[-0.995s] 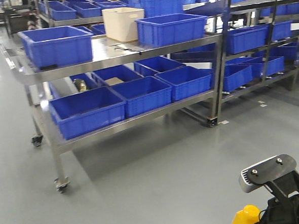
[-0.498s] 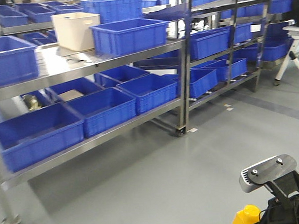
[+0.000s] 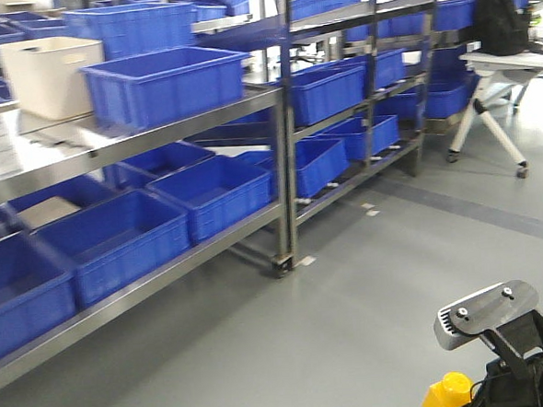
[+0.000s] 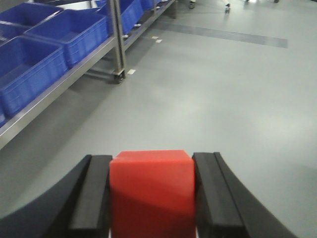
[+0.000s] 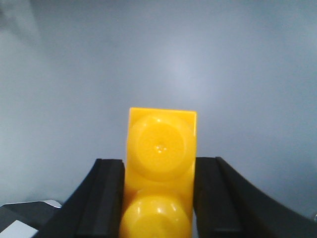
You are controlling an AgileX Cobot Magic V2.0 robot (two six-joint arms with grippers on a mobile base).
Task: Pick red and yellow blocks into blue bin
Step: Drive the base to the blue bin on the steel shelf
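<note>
Gripping the red block [image 4: 151, 198], the left tool [image 4: 152, 161] is closed onto it, with black fingers [image 4: 96, 193] flat against both sides; the block fills the gap and its top is about level with the fingertips. The right tool [image 5: 159, 166] is likewise clamped on the yellow brick [image 5: 161, 144], which stands on end between the pads [image 5: 106, 198], two round studs facing the camera, upper part sticking out past the tips. Both blocks are held in the air over the grey floor [image 4: 208, 99], well apart from the blue bin [image 3: 168, 94]. The bin sits on the top shelf of a steel rack [image 3: 29, 158] at upper left of the front view, just beside a beige tub [image 3: 47, 79] on its left, with a taller ribbed crate [image 3: 132, 27] behind them. The bin's inside is hidden from this angle. The lower shelf carries a row of more blue crates [image 3: 211, 198], open tops up. A second rack [image 3: 362, 32] further right holds more of the same. A dark stripe [image 4: 223, 35] crosses the floor. At bottom right of the front view is a grey bracket [image 3: 486, 312] on dark arm hardware, with a yellow patch beside it, too small to identify.
</note>
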